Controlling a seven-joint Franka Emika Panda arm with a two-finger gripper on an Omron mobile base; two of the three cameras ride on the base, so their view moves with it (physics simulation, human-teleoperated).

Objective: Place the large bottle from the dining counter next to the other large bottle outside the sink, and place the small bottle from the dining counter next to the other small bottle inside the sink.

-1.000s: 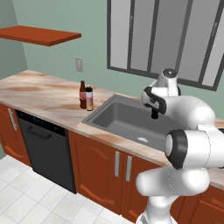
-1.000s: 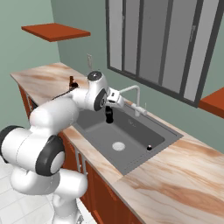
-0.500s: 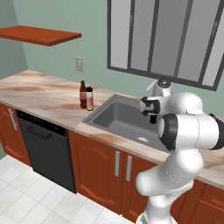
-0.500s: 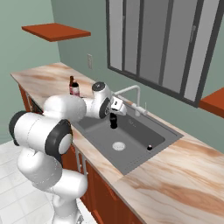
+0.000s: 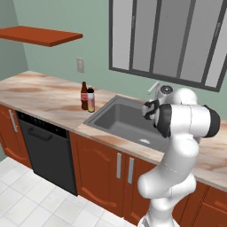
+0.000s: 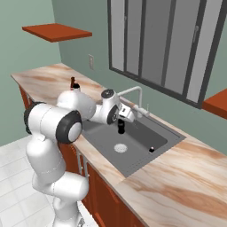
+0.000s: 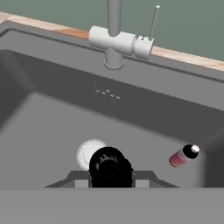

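Hand view looks straight down into the sink point(image 7: 52, 109); the small bottle point(image 7: 110, 167) is seen from above, its black cap and shoulders sitting between the two dark fingertips, so the hand point(image 7: 111, 177) is clenched on it; the bottle hangs over the basin floor just beside the round pale drain point(image 7: 89, 153), partly covering it; a second small bottle point(image 7: 183, 156) with a reddish body and dark cap stands upright near the basin's right wall, apart from the held one, with bare grey floor between them; the tap point(image 7: 114, 39) rises from the far rim, clear of the hand. Right base view shows the hand point(image 6: 121, 126) low over the middle of the sink point(image 6: 166, 133), the small bottle point(image 6: 121, 127) upright beneath it, well inside all four edges. Left base view shows the large bottle point(image 5: 91, 100) and the other large bottle point(image 5: 84, 96) standing upright and touching or nearly so on the table point(image 5: 44, 97), just outside the sink's left rim.
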